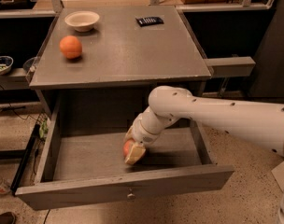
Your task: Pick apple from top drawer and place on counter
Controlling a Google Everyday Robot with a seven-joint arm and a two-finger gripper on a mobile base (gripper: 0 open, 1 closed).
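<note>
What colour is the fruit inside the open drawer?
Red-orange. The apple lies against the gripper in the drawer, seen in the camera view.

We are seeing the apple (128, 147), red-orange and shiny, sitting low inside the top drawer (123, 190), near its front middle, with the gripper (134, 154) clasping it. The grey drawer is standing pulled open. The counter (132, 45) above is lying flat, grey and matte.
</note>
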